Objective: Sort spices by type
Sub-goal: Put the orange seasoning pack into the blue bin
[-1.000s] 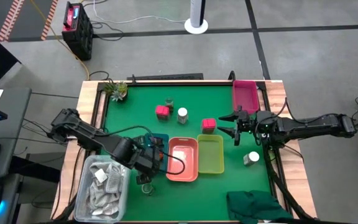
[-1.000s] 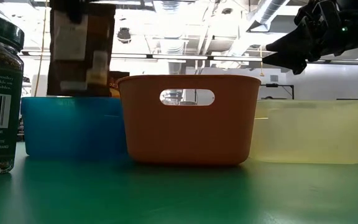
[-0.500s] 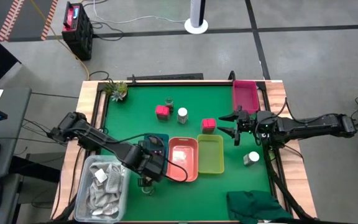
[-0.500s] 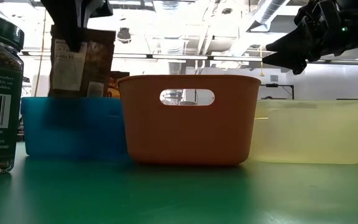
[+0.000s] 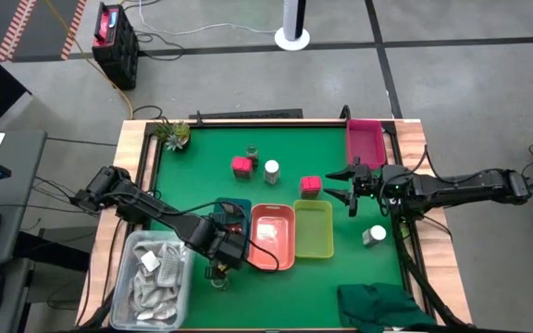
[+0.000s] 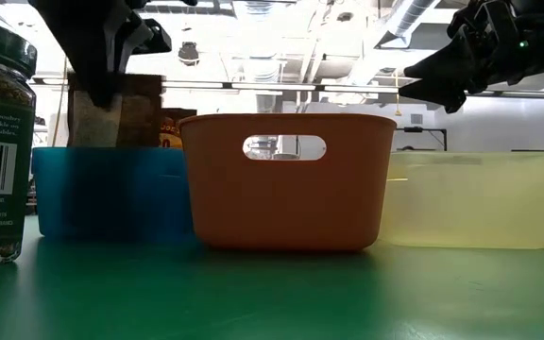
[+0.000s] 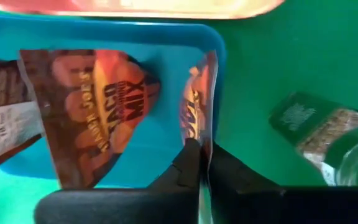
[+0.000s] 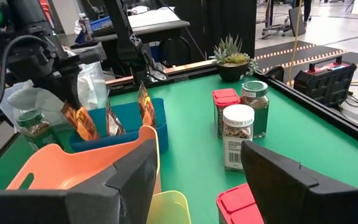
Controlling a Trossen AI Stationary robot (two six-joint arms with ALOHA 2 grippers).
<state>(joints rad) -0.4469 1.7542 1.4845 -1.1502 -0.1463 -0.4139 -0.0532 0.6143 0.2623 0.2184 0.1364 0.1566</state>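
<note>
My left gripper [image 5: 230, 228] stands over the blue tray [image 5: 237, 204], shut on a dark brown-orange packet [image 7: 197, 124]. Two other packets lie in that tray. A green-lidded jar [image 5: 216, 275] stands on the table beside the tray. My right gripper [image 5: 345, 187] hovers open at the table's right, next to a pink box [image 5: 310, 186]. Farther back stand another pink box [image 5: 241, 166], a green-lidded jar [image 5: 252, 152] and a white-lidded jar [image 5: 271, 170]. Another white-lidded jar [image 5: 374, 236] lies on its side. My left gripper pinches the packet's upper edge [image 7: 199, 142] between its two fingers, coming from above and pointing down. The packet hangs upright below the fingers, its lower part inside the blue tray [image 6: 111, 198]; whether it touches the tray's floor I cannot tell.
An orange tray [image 5: 271, 238] and a yellow-green tray [image 5: 314, 229] sit side by side right of the blue one. A magenta tray [image 5: 365, 141] is at the far right corner. A clear bin of grey cloths [image 5: 151, 273], a green cloth [image 5: 382, 305] and a potted plant [image 5: 174, 132] line the edges.
My left gripper has moved down over the blue tray, still shut on the packet. The packet has dropped from well above the rim until most of it is inside the tray. My right gripper has kept still.
</note>
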